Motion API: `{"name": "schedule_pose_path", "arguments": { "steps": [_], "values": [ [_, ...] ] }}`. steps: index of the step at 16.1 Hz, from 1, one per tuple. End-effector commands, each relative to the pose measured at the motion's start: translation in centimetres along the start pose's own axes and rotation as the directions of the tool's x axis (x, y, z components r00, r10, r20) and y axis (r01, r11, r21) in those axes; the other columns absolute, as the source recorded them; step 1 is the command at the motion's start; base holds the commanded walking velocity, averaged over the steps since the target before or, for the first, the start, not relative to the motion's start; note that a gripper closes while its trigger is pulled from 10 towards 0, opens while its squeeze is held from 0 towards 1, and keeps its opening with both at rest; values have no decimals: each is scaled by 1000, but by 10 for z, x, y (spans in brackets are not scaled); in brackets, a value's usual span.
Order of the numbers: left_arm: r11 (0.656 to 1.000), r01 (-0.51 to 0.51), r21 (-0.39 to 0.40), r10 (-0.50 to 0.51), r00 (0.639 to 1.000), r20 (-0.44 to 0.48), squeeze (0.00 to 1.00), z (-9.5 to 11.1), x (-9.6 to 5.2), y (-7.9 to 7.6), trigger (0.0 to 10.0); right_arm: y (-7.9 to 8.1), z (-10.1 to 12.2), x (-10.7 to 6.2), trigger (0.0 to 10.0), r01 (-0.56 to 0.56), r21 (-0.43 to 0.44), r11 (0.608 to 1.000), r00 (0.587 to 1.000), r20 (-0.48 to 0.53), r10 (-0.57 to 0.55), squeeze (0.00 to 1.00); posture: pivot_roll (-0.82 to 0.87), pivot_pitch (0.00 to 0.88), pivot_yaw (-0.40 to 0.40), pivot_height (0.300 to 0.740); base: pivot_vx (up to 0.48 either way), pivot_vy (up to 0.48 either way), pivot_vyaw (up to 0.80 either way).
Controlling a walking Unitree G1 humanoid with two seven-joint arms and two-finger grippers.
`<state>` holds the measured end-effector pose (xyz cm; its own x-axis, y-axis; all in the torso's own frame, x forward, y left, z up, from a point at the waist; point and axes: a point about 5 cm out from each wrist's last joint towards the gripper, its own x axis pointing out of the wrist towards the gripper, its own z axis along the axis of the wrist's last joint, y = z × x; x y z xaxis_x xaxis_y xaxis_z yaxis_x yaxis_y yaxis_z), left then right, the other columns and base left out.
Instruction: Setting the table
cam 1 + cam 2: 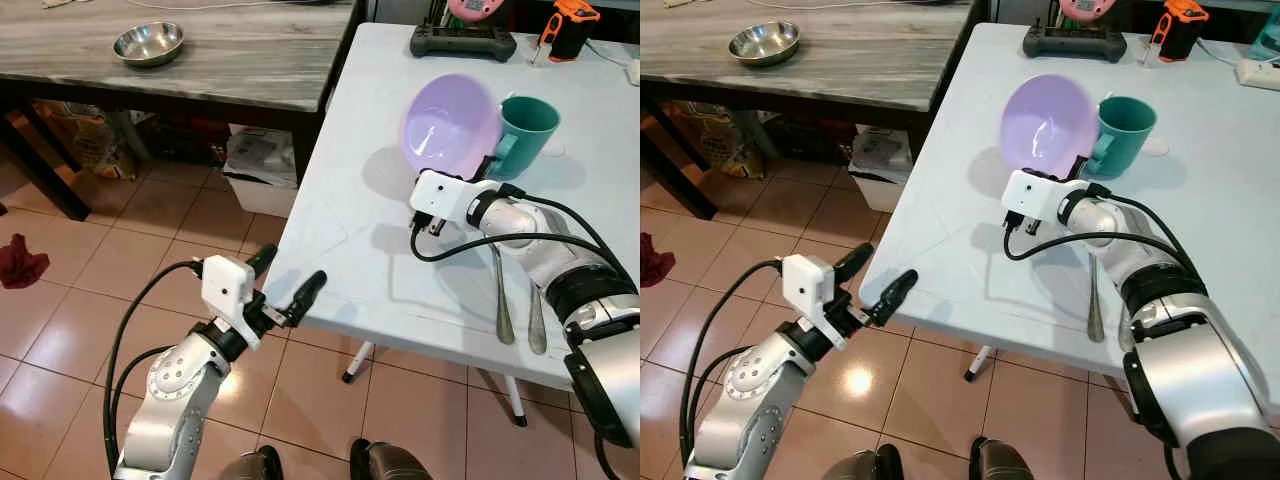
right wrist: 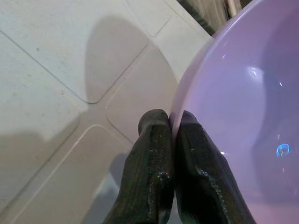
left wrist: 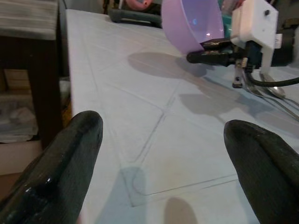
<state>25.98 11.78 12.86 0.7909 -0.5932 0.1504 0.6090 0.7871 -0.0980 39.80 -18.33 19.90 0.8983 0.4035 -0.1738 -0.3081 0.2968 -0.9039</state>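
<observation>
A purple bowl (image 1: 450,125) hangs tilted above the white table (image 1: 380,260), its rim pinched by my right gripper (image 2: 173,122), which is shut on it. Just to the right of the bowl stands a teal mug (image 1: 525,132). Two metal spoons (image 1: 503,300) lie on the table to the right, under my right arm. My left gripper (image 1: 285,280) is open at the table's near left edge, holding nothing, its fingers (image 3: 60,163) wide apart over the tabletop.
A steel bowl (image 1: 148,43) sits on the grey wooden table (image 1: 230,70) at the far left. A black controller (image 1: 462,42) and an orange tool (image 1: 566,28) lie at the white table's far end. Boxes and bags fill the space under the wooden table.
</observation>
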Motion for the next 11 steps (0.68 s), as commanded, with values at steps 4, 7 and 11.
{"name": "schedule_pose_path", "arguments": {
  "steps": [4, 7, 11],
  "values": [
    [999, -42, 17, 42, 999, 5, 0, 1, -2, 4, 10000, -6, 9, 1, 0, 36, -14, 999, 997, 71, -35, 0, -125, 185, 52, 740, 0, 0, 0],
    [999, -46, 19, 46, 999, 15, 0, 3, 0, 5, 10000, -6, 19, 2, 0, 56, 4, 998, 990, 132, -56, 0, -123, 183, 51, 740, 0, 0, 0],
    [968, -248, 30, 248, 969, -2, 0, -1, 3, 27, 10000, 11, 47, -5, 0, 111, 254, 961, 930, 314, -190, 0, -132, 173, 44, 740, 0, 0, 0]
  ]
}}
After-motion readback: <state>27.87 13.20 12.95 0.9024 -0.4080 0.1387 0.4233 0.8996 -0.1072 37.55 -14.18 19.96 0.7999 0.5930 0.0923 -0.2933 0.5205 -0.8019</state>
